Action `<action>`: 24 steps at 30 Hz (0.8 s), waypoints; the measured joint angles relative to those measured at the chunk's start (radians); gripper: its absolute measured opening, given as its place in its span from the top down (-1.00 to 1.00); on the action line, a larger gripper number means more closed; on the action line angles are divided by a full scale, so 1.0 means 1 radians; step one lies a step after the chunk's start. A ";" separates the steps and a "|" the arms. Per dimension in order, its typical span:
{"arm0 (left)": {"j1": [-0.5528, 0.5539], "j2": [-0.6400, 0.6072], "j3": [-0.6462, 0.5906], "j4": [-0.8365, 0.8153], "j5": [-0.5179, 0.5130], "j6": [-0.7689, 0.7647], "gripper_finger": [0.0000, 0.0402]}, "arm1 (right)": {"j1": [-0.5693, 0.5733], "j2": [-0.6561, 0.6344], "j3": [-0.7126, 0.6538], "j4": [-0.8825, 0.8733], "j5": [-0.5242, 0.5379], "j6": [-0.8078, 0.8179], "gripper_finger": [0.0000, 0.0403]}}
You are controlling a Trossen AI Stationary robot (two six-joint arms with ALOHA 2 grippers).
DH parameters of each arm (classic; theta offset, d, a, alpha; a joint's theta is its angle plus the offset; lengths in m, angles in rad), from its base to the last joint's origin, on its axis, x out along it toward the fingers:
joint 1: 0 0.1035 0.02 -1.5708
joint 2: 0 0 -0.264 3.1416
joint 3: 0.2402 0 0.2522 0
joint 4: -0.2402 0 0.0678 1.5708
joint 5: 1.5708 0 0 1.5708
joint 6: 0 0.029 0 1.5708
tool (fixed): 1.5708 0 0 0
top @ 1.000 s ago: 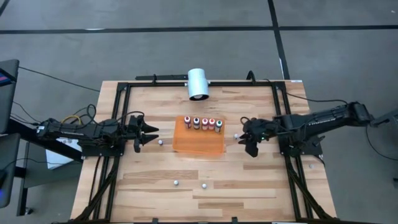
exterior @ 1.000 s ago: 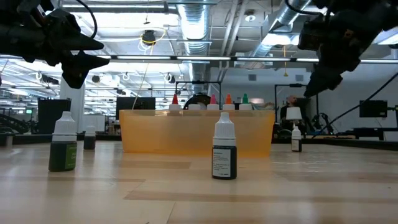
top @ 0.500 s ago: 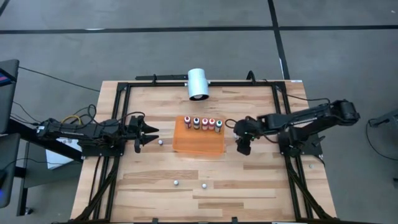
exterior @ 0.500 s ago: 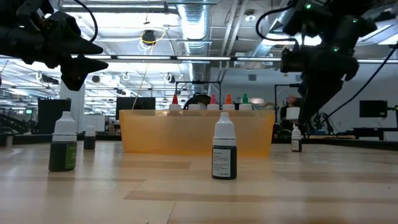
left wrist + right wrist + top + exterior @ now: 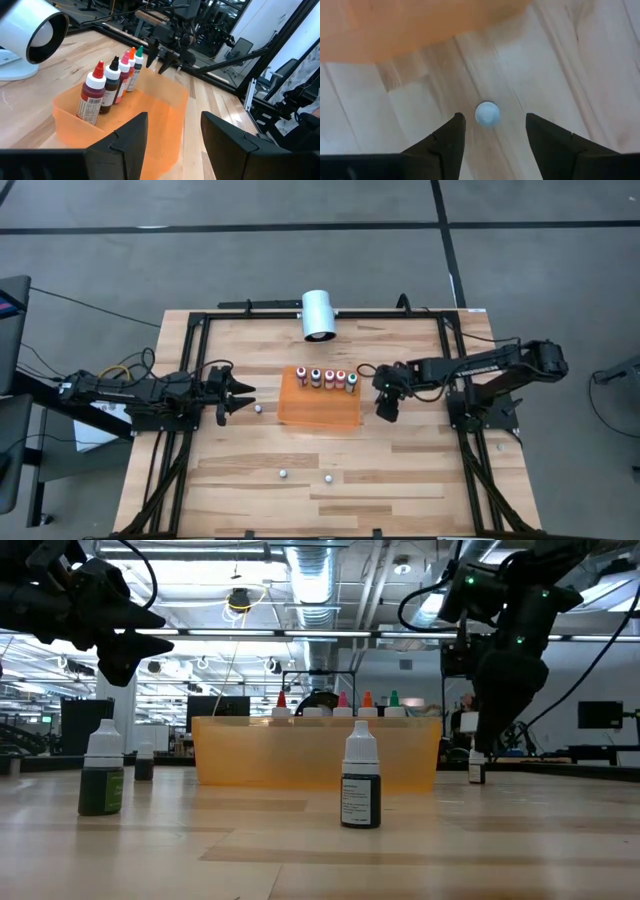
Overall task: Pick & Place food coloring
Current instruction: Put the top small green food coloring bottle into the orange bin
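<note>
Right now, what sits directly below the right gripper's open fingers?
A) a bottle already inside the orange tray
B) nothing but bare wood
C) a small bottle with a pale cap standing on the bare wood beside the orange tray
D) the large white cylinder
C. In the right wrist view the pale-capped bottle stands on the wood between the open fingers of the right gripper, with the orange tray just beyond it.

overhead and table-level views share orange tray [image 5: 318,410], wrist views close
</note>
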State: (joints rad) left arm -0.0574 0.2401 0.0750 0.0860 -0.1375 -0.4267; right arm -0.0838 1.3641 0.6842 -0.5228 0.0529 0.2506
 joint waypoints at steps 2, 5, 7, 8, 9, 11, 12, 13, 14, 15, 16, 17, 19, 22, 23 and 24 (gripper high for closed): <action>0.000 0.000 0.000 -0.001 0.000 0.002 0.12 | -0.005 0.000 0.000 0.008 0.000 0.000 0.02; 0.000 0.000 0.000 -0.002 0.000 0.003 0.12 | -0.014 0.000 0.000 0.006 -0.001 -0.013 0.04; 0.000 0.000 0.000 -0.007 0.000 0.003 0.12 | -0.019 0.000 0.000 0.006 -0.001 -0.022 0.07; 0.000 0.000 0.000 -0.008 0.000 0.003 0.12 | -0.019 0.005 0.000 0.008 -0.001 -0.023 0.08; 0.000 0.000 0.000 -0.008 0.000 0.003 0.12 | -0.019 0.015 0.000 0.015 -0.001 -0.023 0.10; 0.000 0.000 0.000 -0.009 0.000 0.003 0.12 | -0.018 0.024 -0.002 0.001 -0.002 -0.024 0.12; 0.000 0.000 0.000 -0.009 0.000 0.003 0.12 | -0.018 0.040 -0.001 0.016 -0.002 -0.026 0.13; 0.000 0.000 0.000 -0.009 0.000 0.003 0.12 | -0.017 0.059 0.001 0.033 -0.004 -0.026 0.14; 0.000 0.000 0.000 -0.010 0.000 0.003 0.12 | -0.015 0.073 0.000 0.025 -0.005 -0.029 0.14; 0.000 0.000 0.000 -0.010 0.000 0.003 0.12 | -0.015 0.086 -0.002 0.021 -0.005 -0.039 0.15; 0.000 0.000 0.001 -0.010 0.000 0.003 0.12 | -0.015 0.102 -0.002 0.042 -0.005 -0.042 0.15; 0.000 0.000 0.001 -0.012 0.001 0.003 0.12 | -0.015 0.118 -0.001 0.049 -0.005 -0.042 0.15; 0.000 0.002 0.001 -0.016 0.000 -0.001 0.12 | -0.018 0.137 -0.001 0.055 -0.006 -0.042 0.14; 0.000 0.000 0.001 -0.018 0.002 -0.002 0.12 | -0.017 0.162 0.000 0.066 -0.005 -0.042 0.13; 0.000 -0.001 0.001 -0.018 0.002 -0.004 0.12 | -0.017 0.161 0.000 0.065 -0.005 -0.042 0.12; 0.000 0.000 0.001 -0.018 0.002 -0.004 0.12 | -0.017 0.161 0.000 0.066 -0.004 -0.042 0.12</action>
State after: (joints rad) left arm -0.0570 0.2396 0.0757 0.0685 -0.1360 -0.4309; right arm -0.1009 1.5253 0.6846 -0.4568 0.0486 0.2089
